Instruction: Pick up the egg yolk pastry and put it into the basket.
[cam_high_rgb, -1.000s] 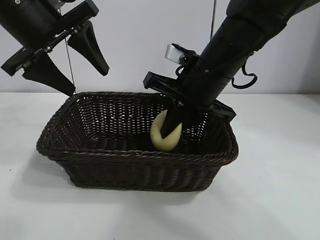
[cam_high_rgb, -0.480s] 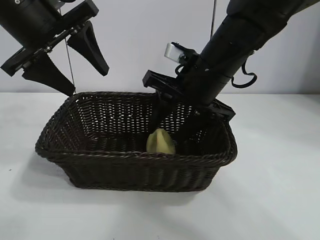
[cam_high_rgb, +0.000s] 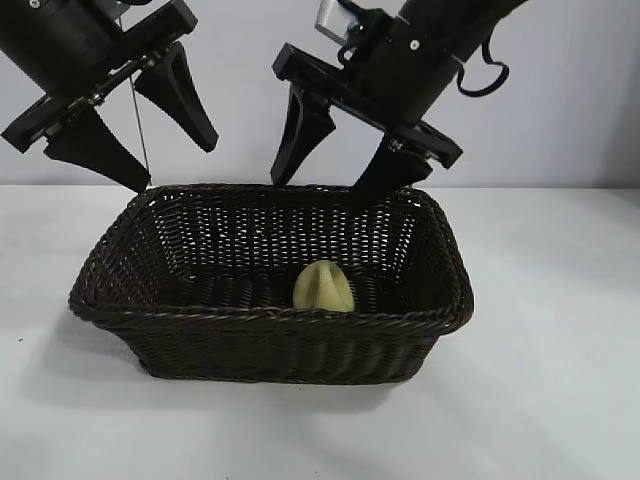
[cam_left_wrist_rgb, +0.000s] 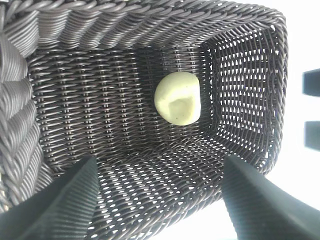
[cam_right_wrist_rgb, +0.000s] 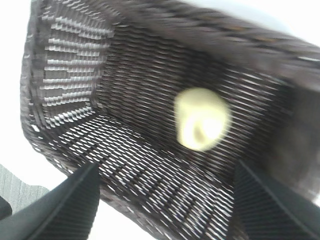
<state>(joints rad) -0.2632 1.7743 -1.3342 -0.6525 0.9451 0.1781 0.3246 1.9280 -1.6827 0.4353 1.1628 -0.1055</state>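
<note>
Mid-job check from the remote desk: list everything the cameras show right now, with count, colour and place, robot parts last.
egg yolk pastry: one, pale yellow, lying on the basket floor, nearer the right end and the front wall.
basket: one, dark brown wicker, on the table in the middle of the exterior view.
table: one, white, under the basket.
wall: one, pale grey, behind the arms.
left gripper: one, black, open, held above the basket's rear left corner, holding nothing.
right gripper: one, black, open, above the basket's rear rim, over the pastry, holding nothing.
</note>
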